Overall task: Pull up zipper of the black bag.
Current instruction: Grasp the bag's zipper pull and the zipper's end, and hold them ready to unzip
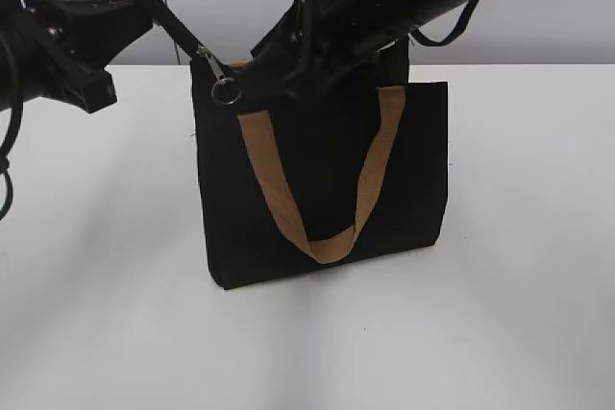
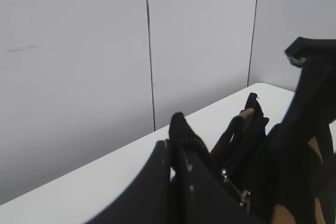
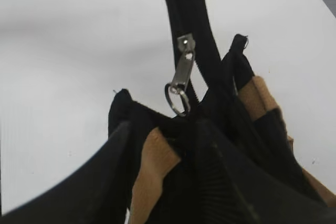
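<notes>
Left fingers [image 1: 163, 14]: closed on the black zip tail [image 1: 183, 37], a narrow strip running from the bag's top corner toward 10 o'clock in the exterior view; the left wrist view shows both dark fingers [image 2: 157, 182] pressed together around that strip.

Right fingers [image 1: 274, 62]: at the bag's top edge, toward 12 o'clock from the front handle, just beside the ring pull. In the right wrist view they sit low in frame against black fabric and tan webbing; whether they grip anything or how wide they stand cannot be told.

Zipper [image 1: 219, 79]: silver slider with round ring pull, at the bag's upper left corner, between the two sets of fingers, ring hanging downward. Right wrist view shows the slider [image 3: 184, 66] on the black zip line, ring dangling below it.

Black bag [image 1: 327, 189]: rectangular fabric tote, standing upright at mid-counter, broad face to the exterior camera. Tan strap handle [image 1: 327, 228] hangs in a U down the front face; a second tan strap [image 3: 262, 100] shows on the far side, at 3 o'clock of the slider.

Counter [image 1: 500, 314]: white, plain, carrying the bag.
</notes>
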Controlling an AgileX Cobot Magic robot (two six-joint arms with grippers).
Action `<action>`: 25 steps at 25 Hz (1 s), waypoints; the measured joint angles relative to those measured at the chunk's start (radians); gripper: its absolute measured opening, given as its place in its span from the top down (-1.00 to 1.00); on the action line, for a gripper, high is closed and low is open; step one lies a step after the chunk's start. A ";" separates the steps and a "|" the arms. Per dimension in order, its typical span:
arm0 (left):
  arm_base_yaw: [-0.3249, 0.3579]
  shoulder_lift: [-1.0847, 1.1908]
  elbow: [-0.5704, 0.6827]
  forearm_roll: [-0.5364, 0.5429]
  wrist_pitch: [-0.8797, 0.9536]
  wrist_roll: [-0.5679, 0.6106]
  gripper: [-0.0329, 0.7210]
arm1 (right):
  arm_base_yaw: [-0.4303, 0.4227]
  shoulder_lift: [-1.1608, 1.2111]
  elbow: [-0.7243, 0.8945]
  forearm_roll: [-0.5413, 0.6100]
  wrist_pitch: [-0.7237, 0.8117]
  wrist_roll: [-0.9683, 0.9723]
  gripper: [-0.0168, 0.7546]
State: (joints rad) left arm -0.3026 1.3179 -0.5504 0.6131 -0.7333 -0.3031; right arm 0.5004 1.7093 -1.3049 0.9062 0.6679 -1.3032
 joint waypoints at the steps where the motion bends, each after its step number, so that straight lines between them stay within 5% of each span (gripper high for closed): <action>1: 0.000 0.000 0.000 0.000 0.000 0.000 0.94 | 0.000 0.019 -0.015 0.000 0.000 0.000 0.17; 19: 0.000 0.000 0.000 0.001 0.000 0.000 0.94 | 0.001 0.131 -0.074 0.062 -0.001 -0.003 0.35; 25: 0.000 0.000 0.000 0.001 0.000 -0.001 0.94 | 0.001 0.131 -0.074 0.071 0.007 -0.003 0.62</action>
State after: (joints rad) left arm -0.3026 1.3179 -0.5504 0.6140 -0.7333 -0.3039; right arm 0.5015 1.8403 -1.3789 0.9770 0.6751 -1.3066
